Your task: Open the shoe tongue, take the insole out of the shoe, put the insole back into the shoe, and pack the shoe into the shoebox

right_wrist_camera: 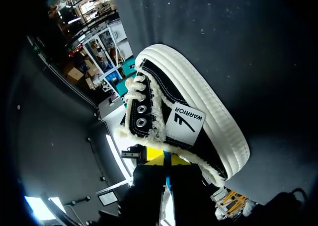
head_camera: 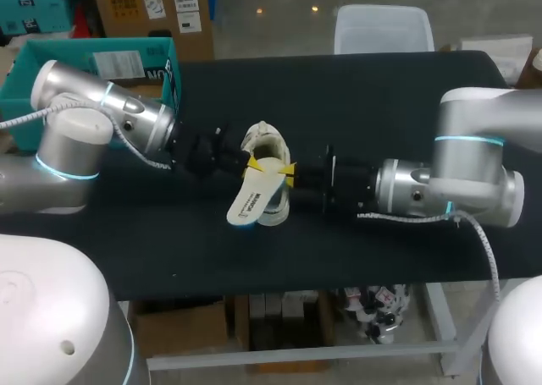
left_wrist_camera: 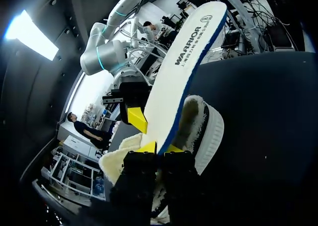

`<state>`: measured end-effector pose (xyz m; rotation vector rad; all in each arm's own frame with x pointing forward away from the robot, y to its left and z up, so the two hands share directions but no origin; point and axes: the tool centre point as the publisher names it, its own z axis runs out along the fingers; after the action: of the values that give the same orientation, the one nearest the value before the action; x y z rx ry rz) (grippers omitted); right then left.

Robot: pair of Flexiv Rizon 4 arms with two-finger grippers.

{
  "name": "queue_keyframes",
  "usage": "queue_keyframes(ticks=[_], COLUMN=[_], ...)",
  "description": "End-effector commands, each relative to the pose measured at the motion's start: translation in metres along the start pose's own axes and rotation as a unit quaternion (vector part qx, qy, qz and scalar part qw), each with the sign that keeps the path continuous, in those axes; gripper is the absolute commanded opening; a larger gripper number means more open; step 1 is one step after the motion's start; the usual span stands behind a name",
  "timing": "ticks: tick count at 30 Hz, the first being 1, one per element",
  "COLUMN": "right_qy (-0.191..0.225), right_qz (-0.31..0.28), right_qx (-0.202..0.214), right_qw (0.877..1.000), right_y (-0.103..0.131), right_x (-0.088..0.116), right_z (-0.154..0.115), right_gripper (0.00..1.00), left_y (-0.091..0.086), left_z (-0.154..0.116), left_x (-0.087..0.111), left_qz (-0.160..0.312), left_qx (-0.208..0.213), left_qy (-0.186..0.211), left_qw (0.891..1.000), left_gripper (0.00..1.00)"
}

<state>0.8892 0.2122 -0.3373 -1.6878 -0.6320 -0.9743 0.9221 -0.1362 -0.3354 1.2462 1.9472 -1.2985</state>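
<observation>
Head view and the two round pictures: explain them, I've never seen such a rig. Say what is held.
A left arm and a right arm of one robot work at a black table. The head view looks down from above and behind them. Each round picture comes from a camera on one arm's wrist, looking along its fingers. A white-soled black shoe lies on the table. The left gripper is shut on the white insole, which sticks partly out of the shoe. The right gripper seems to pinch the insole too.
</observation>
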Motion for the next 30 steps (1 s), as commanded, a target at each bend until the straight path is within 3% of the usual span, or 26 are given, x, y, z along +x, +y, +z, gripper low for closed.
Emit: queue_keyframes(ticks=[1,13,14,16,17,18,19,23,27,30], right_qy=[-0.007,-0.005,-0.005,-0.005,-0.005,-0.003,-0.003,-0.004,0.000,0.001], right_qz=[0.010,0.011,0.010,0.009,0.009,0.009,0.009,0.006,0.005,0.003], right_qx=[0.005,-0.001,-0.001,-0.003,-0.006,-0.009,-0.009,-0.021,-0.025,-0.023], right_qw=[1.000,1.000,1.000,1.000,1.000,1.000,1.000,1.000,1.000,1.000], right_y=[0.007,-0.001,-0.001,-0.005,-0.006,-0.008,-0.009,-0.017,-0.024,-0.026], right_x=[-0.002,-0.002,-0.002,-0.002,-0.002,-0.002,-0.001,-0.002,-0.004,-0.005], right_z=[0.005,0.002,0.002,0.001,0.000,-0.002,-0.002,-0.009,-0.014,-0.013], right_gripper=[0.00,0.00,0.08,0.63,0.80,0.90,0.93,0.94,0.87,0.69], left_y=[0.006,0.004,0.004,0.004,0.004,0.004,0.004,0.005,0.005,0.006], left_z=[0.003,0.002,0.002,0.002,0.002,0.002,0.001,0.001,0.000,0.000], left_x=[0.002,-0.001,-0.001,-0.001,-0.001,-0.001,-0.001,0.000,0.002,0.003], left_qz=[0.003,0.007,0.007,0.008,0.008,0.008,0.008,0.006,0.002,0.001], left_qx=[0.006,0.015,0.015,0.016,0.016,0.015,0.014,0.012,0.010,0.007], left_qy=[-0.003,-0.006,-0.007,-0.006,-0.005,-0.004,-0.004,-0.004,-0.005,-0.006], left_qw=[1.000,1.000,1.000,1.000,1.000,1.000,1.000,1.000,1.000,1.000], left_gripper=[0.00,0.00,0.00,0.00,0.00,0.00,0.00,0.00,0.00,0.00])
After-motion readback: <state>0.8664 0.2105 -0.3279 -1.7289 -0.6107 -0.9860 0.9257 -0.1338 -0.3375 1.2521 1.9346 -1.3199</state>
